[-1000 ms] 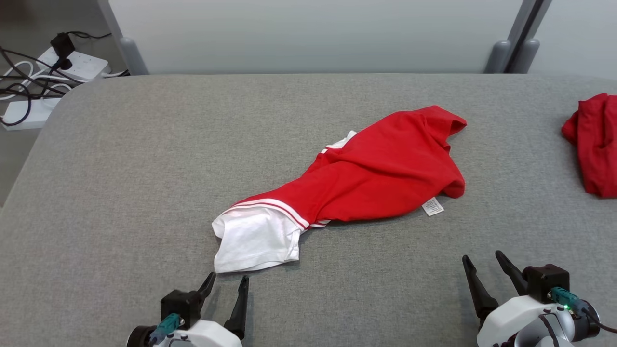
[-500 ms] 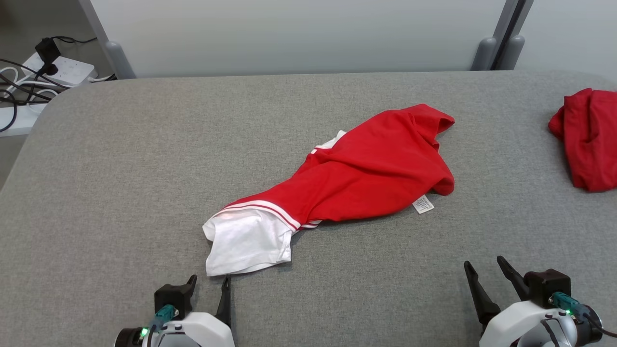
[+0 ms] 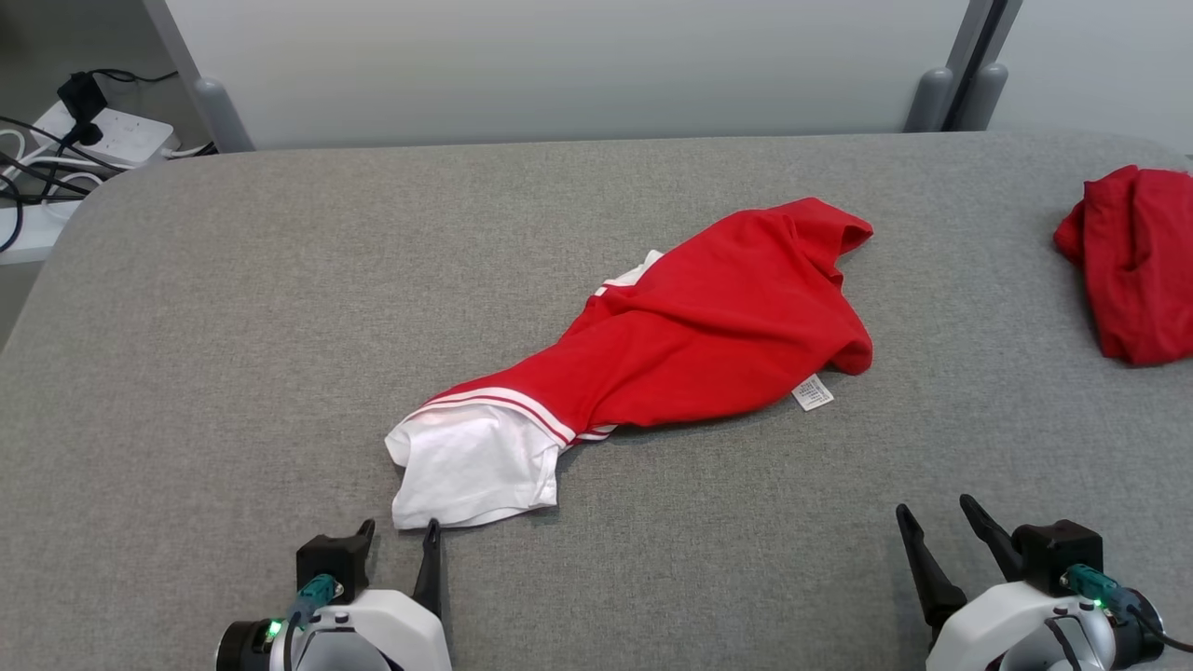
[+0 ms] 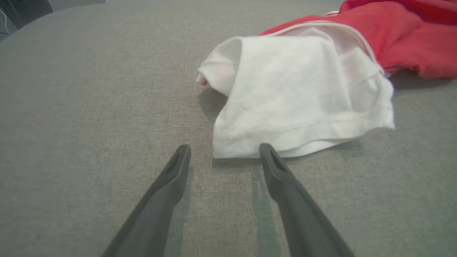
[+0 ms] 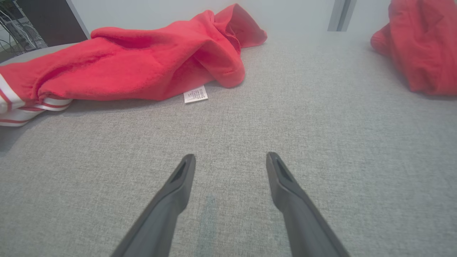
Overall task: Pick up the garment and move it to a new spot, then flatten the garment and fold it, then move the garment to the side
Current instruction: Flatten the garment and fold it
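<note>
The red and white garment (image 3: pixel 690 345) lies crumpled in the middle of the grey tabletop (image 3: pixel 233 308). The left gripper (image 3: pixel 399 527), fingers apart, is just before its white end, perhaps touching the hem. The right gripper (image 3: pixel 934 508), also spread, holds nothing.

Two robot hands, each bearing a pair of long, slim, dark grey fingers (image 4: pixel 303 214) that taper to blunt tips, with a shallow groove along the inner face near each tip; the left hand (image 3: pixel 400 527) joins a black block (image 3: pixel 328 564), then a glossy white wrist shell (image 3: pixel 391 629); a teal plug (image 3: pixel 315 593) sits beside a small green light (image 3: pixel 273 629) on a round black cap; the right hand (image 3: pixel 934 508) is built alike, its white shell marked with thin dark seams, a thin black cable (image 3: pixel 1172 634) curling from its teal connector.
</note>
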Controlling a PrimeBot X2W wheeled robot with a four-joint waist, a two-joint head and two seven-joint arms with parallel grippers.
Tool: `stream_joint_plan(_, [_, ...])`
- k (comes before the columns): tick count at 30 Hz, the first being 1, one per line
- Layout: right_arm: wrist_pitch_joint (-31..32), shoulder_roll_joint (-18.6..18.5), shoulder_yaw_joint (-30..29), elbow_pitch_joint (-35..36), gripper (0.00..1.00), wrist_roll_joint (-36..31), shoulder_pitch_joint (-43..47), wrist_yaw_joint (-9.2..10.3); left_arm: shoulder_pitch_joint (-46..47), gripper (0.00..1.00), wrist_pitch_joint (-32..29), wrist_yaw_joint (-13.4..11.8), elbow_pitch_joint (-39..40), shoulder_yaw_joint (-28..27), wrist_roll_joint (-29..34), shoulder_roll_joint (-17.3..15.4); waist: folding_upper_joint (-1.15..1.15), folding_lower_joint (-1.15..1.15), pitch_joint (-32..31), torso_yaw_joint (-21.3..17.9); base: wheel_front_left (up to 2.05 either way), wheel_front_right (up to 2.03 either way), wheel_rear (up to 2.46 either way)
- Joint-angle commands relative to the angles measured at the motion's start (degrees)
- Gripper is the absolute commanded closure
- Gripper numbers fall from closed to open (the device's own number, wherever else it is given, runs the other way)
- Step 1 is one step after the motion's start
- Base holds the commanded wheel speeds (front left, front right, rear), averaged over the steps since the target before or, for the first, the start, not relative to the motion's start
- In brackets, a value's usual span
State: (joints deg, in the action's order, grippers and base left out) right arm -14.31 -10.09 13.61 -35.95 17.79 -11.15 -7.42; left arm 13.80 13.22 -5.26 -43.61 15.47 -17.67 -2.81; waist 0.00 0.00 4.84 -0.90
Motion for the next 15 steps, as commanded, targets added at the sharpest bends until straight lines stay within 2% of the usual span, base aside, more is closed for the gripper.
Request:
stream_joint_plan(1, [-0.7, -1.0, 1.3, 1.5, 0.00, 0.5, -0.8, -0.07, 2.9, 0.00, 0.8, 0.2, 0.3, -1.6, -0.1, -1.0, 0.00, 0.00, 0.0, -0.2, 0.00, 0.00, 0.00])
stream_joint_plan(7, [-0.7, -1.4, 1.5, 1.6, 0.00, 0.8, -0.9, -0.07, 4.4, 0.00, 1.0, 0.9, -1.6, -1.3, -0.4, -1.1, 0.00, 0.00, 0.2, -0.5, 0.00, 0.00, 0.00])
stream_joint_plan(8, [-0.7, -1.5, 1.5, 1.6, 0.00, 0.9, -0.9, -0.07, 4.7, 0.05, 1.1, 1.1, -1.9, -1.3, -0.5, -1.1, 0.00, 0.00, 0.2, -0.6, 0.00, 0.00, 0.00])
stream_joint_plan(9, [-0.7, -1.6, 1.6, 1.6, 0.00, 0.9, -0.9, -0.07, 4.9, 0.22, 1.1, 1.4, -2.2, -1.2, -0.5, -1.1, 0.00, 0.00, 0.2, -0.7, 0.00, 0.00, 0.00])
stream_joint_plan(10, [-0.7, -1.7, 1.6, 1.6, 0.00, 0.9, -1.0, -0.07, 5.2, 0.51, 1.2, 1.7, -2.6, -1.2, -0.6, -1.1, 0.00, 0.00, 0.2, -0.7, 0.00, 0.00, 0.00])
stream_joint_plan(11, [-0.7, -1.7, 1.7, 1.5, 0.00, 0.9, -1.0, -0.07, 5.4, 0.60, 1.2, 1.8, -3.0, -1.1, -0.8, -1.1, 0.00, 0.00, 0.2, -0.8, 0.00, 0.00, 0.00])
stream_joint_plan(12, [-0.7, -1.8, 1.7, 1.5, 0.00, 1.0, -1.1, -0.07, 5.6, 0.74, 1.2, 2.1, -3.4, -1.1, -0.8, -1.1, 0.00, 0.00, 0.1, -0.9, 0.00, 0.00, 0.00])
stream_joint_plan(13, [-0.7, -1.9, 1.8, 1.5, 0.00, 1.0, -1.1, -0.07, 5.9, 0.94, 1.3, 2.4, -3.7, -0.9, -0.8, -1.1, 0.00, 0.00, 0.1, -0.9, 0.00, 0.00, 0.00])
stream_joint_plan(14, [-0.7, -1.9, 1.8, 1.5, 0.00, 1.1, -1.1, -0.07, 6.1, 1.00, 1.3, 2.7, -4.1, -0.8, -0.9, -1.1, 0.00, 0.00, 0.1, -0.9, 0.00, 0.00, 0.00])
stream_joint_plan(15, [-0.7, -2.0, 1.8, 1.5, 0.00, 1.1, -1.1, -0.07, 6.2, 1.00, 1.4, 2.9, -4.4, -0.7, -0.9, -1.1, 0.00, 0.00, 0.0, -0.9, 0.00, 0.00, 0.00])
